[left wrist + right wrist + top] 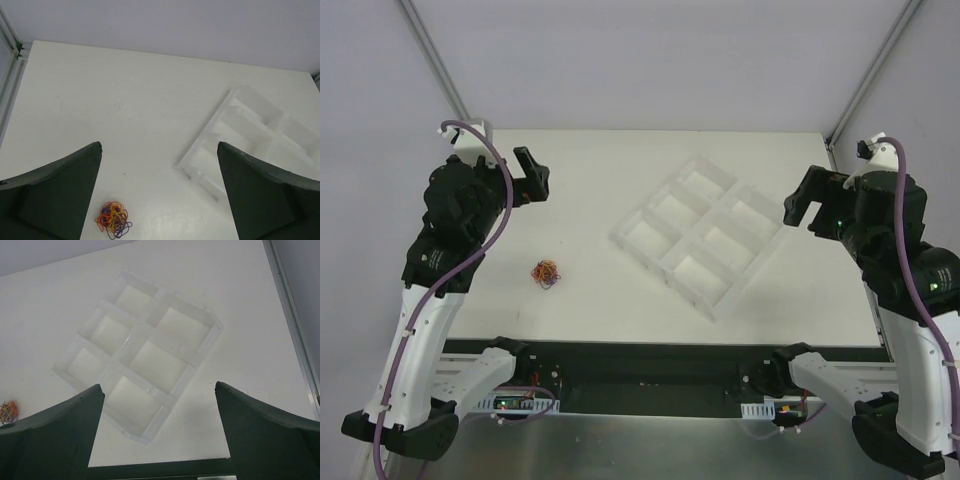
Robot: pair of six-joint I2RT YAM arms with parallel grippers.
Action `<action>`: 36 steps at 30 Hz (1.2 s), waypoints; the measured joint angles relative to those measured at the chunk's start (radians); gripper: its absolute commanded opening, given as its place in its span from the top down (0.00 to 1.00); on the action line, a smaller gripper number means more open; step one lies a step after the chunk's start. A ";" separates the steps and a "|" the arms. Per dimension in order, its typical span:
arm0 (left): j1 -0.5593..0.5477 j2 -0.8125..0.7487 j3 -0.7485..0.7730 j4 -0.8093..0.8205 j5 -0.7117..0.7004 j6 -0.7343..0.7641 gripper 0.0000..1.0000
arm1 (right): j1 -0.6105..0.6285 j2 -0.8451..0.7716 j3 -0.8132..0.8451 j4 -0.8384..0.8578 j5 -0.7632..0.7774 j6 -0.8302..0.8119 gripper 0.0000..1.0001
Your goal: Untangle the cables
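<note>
Lying bunched on bench (pixel 590 180), cables (pixel 546 273) forming small ball, well apart from divided tray (pixel 700 235). Left gripper (pixel 532 178) hovering near ball, jaws apart. Right gripper (pixel 798 212) hovering beside tray, jaws apart.

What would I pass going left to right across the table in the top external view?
Tangled cables → white compartment tray → right arm, its jaws open. The left arm overlaps the cables sideways, so it is left out of the order.
</note>
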 measured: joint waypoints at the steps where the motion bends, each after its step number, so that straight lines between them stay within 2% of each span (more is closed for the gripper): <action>1: 0.000 0.001 0.000 -0.010 0.000 -0.006 0.01 | 0.000 0.005 0.000 -0.002 0.000 0.004 0.04; 6: 0.000 0.034 0.000 -0.064 -0.008 -0.077 0.01 | 0.000 0.023 -0.003 -0.004 -0.006 0.014 0.04; 11: 0.000 0.115 -0.013 -0.169 -0.053 -0.232 0.01 | 0.000 0.034 -0.003 -0.005 -0.025 0.016 0.04; 18: 0.005 0.293 -0.014 -0.385 -0.130 -0.459 0.01 | 0.000 0.067 -0.003 -0.017 -0.062 0.013 0.04; 23: 0.058 0.423 -0.027 -0.517 -0.124 -0.605 0.01 | 0.000 0.110 -0.003 -0.032 -0.115 0.003 0.04; 27: 0.088 0.514 -0.036 -0.554 -0.091 -0.641 0.01 | 0.000 0.130 -0.008 -0.038 -0.156 -0.001 0.04; 36: 0.092 0.657 -0.055 -0.531 -0.028 -0.641 0.03 | 0.000 0.131 -0.034 -0.045 -0.203 -0.012 0.04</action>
